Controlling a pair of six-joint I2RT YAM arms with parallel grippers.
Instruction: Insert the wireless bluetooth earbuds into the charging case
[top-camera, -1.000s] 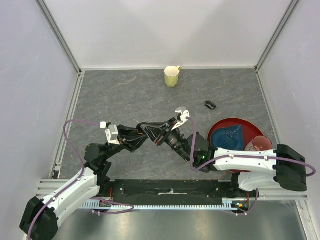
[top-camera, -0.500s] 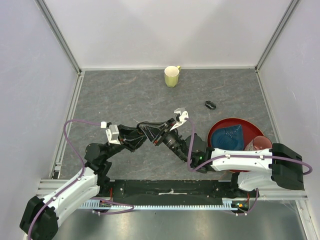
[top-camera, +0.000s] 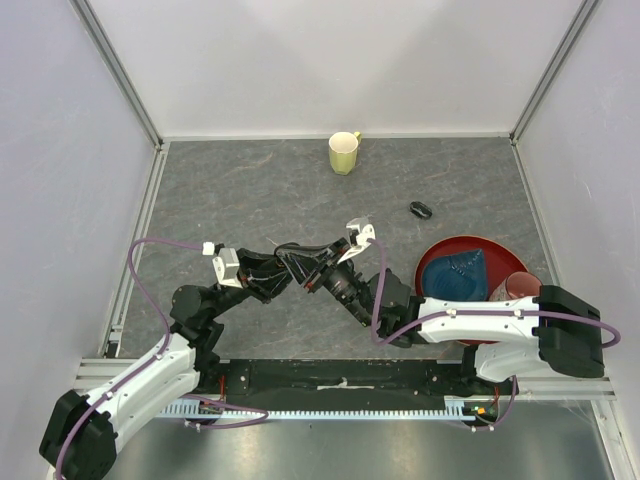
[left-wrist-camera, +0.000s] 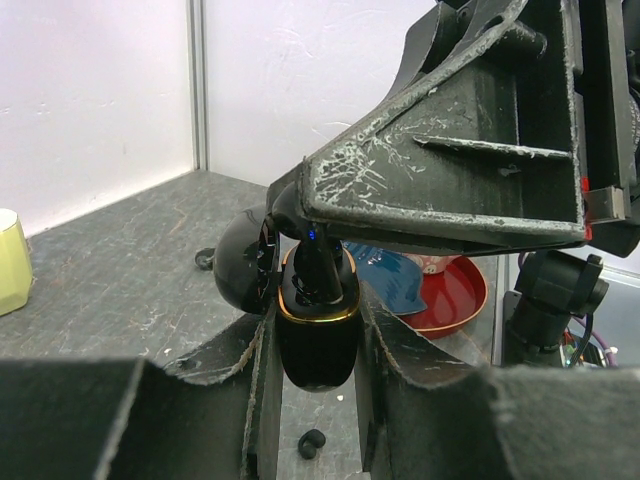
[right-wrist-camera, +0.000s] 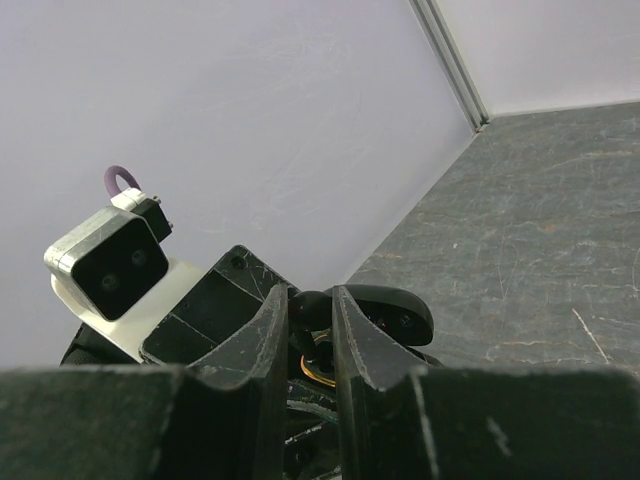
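Earbud held over the open case, above mid-table

The left gripper (left-wrist-camera: 315, 338) is clamped on the charging case (left-wrist-camera: 317, 372), one finger pressed to each side of its glossy black body. The case stands upright in the air with its gold-rimmed mouth facing up, and its domed lid (left-wrist-camera: 243, 264) is swung open to the left in the left wrist view.

The right gripper (right-wrist-camera: 308, 312) comes in from above and is closed on an earbud (left-wrist-camera: 312, 268), a small black curled piece showing a tiny blue light. The lower end of the earbud sits inside the gold rim (how deep it goes cannot be told).

From overhead, both claws meet above the grey table (top-camera: 250, 190), near its middle and towards the arms' side.

A second earbud (left-wrist-camera: 312, 441) lies on the table under the case. A small black piece (top-camera: 421, 209) lies well apart towards the far right, too small to make out.

The yellow-green mug (top-camera: 343, 152) stands at the far edge. On the right, the red plate (top-camera: 446, 248) carries a crumpled blue object (top-camera: 455, 274), and a pink cup (top-camera: 516, 288) stands at the plate's right side
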